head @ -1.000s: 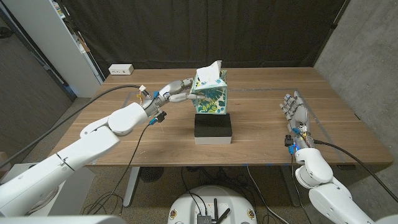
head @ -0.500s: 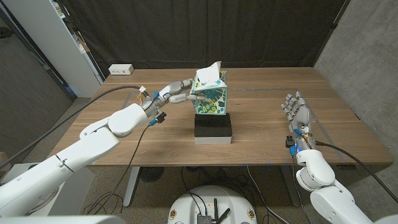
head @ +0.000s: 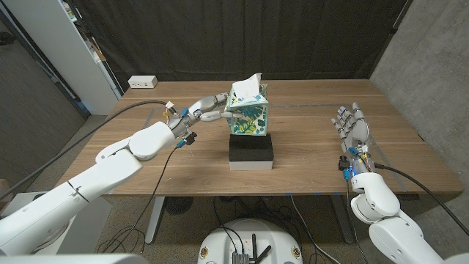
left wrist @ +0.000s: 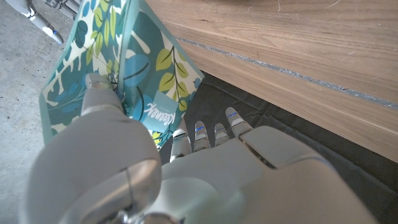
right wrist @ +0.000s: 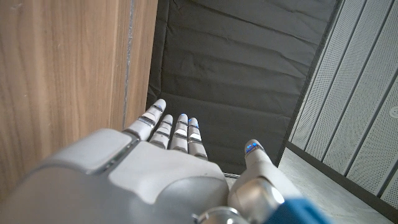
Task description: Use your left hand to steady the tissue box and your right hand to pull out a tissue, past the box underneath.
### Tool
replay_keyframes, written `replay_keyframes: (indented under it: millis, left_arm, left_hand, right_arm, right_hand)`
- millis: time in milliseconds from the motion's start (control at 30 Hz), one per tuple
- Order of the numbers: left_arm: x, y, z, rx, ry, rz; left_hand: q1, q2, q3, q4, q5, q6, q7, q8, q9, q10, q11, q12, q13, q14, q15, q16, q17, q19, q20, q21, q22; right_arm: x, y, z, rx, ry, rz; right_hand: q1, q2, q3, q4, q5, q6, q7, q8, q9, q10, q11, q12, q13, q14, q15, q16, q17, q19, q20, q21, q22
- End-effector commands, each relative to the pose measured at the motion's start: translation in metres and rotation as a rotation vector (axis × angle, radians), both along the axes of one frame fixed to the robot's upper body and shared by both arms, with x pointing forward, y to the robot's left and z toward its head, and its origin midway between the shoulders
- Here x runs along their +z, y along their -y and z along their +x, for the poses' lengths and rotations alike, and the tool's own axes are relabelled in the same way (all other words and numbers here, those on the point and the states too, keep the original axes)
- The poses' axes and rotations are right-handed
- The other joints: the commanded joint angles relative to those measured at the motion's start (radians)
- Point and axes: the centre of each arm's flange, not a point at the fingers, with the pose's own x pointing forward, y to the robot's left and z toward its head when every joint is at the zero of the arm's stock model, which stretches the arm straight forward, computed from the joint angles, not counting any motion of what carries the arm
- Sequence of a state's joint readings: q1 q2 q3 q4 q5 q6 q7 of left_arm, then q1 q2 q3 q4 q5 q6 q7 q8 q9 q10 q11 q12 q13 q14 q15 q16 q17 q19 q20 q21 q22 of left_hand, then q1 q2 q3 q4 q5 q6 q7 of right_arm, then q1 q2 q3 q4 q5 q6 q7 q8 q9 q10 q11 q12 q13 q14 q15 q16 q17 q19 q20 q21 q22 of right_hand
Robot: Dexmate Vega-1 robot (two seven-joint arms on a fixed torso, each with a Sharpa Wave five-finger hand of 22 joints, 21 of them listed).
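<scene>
There was one tissue box (head: 248, 110), teal with a leaf print; one white tissue (head: 248, 79) stood up from its top; one black box (head: 251, 150) lay beneath it; there was one wooden table (head: 308, 158); two robot hands were in view, the left hand (head: 209, 108) and the right hand (head: 350, 126); two white arms came in from the bottom corners; one white power strip (head: 142, 82) sat at the table's far left corner.

"Kleenex" logo, upside down, on the leaf-patterned side of the tissue box (left wrist: 134, 74).
</scene>
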State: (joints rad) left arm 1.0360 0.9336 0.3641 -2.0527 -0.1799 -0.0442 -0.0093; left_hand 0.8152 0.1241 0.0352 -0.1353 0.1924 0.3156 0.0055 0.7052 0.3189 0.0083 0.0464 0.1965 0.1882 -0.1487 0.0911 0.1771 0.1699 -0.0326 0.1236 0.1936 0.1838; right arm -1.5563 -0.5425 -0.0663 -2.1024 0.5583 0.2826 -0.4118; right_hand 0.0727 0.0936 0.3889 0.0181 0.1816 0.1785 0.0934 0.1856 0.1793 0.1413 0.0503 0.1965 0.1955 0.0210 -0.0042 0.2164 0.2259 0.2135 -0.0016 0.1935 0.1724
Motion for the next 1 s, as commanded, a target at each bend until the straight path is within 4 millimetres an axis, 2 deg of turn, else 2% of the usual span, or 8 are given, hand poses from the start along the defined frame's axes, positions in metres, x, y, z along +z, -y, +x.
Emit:
replay_keyframes:
  millis: [33, 267, 600, 767, 1000]
  left_arm:
    - [0.000, 0.003, 0.001, 0.002, 0.000, 0.007]
    - [0.000, 0.004, 0.000, 0.000, 0.003, 0.009]
    - [0.000, 0.006, 0.000, -0.006, 0.000, 0.013]
    - [0.000, 0.006, 0.002, -0.012, -0.006, 0.014]
    - [0.000, 0.008, 0.004, -0.017, -0.007, 0.016]
  left_hand:
    - [0.002, 0.011, 0.008, -0.004, 0.004, -0.004, -0.003, 0.003, 0.113, -0.009, 0.003, -0.001, 0.003, -0.014, -0.001, -0.003, 0.003, -0.007, -0.001, 0.005, 0.002]
    - [0.001, 0.011, 0.010, -0.005, 0.004, -0.007, -0.002, 0.005, 0.116, -0.012, 0.005, -0.001, 0.003, -0.015, -0.002, -0.002, 0.003, -0.009, -0.001, 0.006, 0.002]
    - [-0.001, 0.012, 0.014, -0.006, 0.004, -0.010, -0.002, 0.008, 0.120, -0.013, 0.005, 0.000, 0.003, -0.017, -0.002, -0.001, 0.002, -0.010, -0.001, 0.006, 0.002]
    - [-0.003, 0.011, 0.016, -0.006, 0.004, -0.011, -0.004, 0.010, 0.122, -0.014, 0.004, 0.000, 0.003, -0.018, -0.002, -0.001, 0.002, -0.010, -0.001, 0.006, 0.002]
    - [-0.004, 0.012, 0.018, -0.007, 0.004, -0.012, -0.003, 0.012, 0.125, -0.014, 0.006, 0.001, 0.003, -0.020, -0.002, -0.001, 0.002, -0.014, -0.001, 0.006, 0.002]
  right_arm:
    - [0.022, -0.006, -0.020, 0.059, 0.001, 0.001]
    - [0.035, -0.006, -0.031, 0.125, -0.026, 0.024]
    - [0.051, -0.003, -0.048, 0.134, -0.007, 0.001]
    - [0.060, -0.002, -0.052, 0.221, -0.005, -0.002]
    - [0.074, -0.002, -0.061, 0.189, 0.012, -0.048]
  right_hand:
    - [-0.005, 0.062, 0.005, 0.006, 0.004, 0.003, 0.004, 0.007, 0.001, 0.000, 0.004, 0.004, 0.001, 0.002, 0.010, 0.007, 0.003, 0.007, 0.005, 0.006, 0.000]
    - [-0.002, 0.067, 0.009, 0.007, 0.004, -0.005, 0.009, 0.004, 0.001, -0.005, 0.010, 0.002, 0.001, -0.003, 0.016, 0.006, 0.004, 0.011, 0.008, 0.007, 0.000]
    - [-0.007, 0.063, 0.007, 0.012, 0.003, -0.007, 0.015, 0.003, 0.001, -0.008, 0.018, 0.001, 0.001, -0.007, 0.020, 0.006, 0.007, 0.012, 0.015, 0.007, 0.000]
    - [-0.010, 0.062, 0.006, 0.015, 0.003, -0.008, 0.017, 0.003, 0.001, -0.009, 0.019, 0.000, 0.001, -0.008, 0.022, 0.007, 0.008, 0.015, 0.018, 0.007, 0.001]
    - [-0.013, 0.061, 0.005, 0.018, 0.003, -0.009, 0.019, 0.003, 0.001, -0.010, 0.021, 0.000, 0.001, -0.009, 0.023, 0.007, 0.010, 0.016, 0.019, 0.007, 0.001]
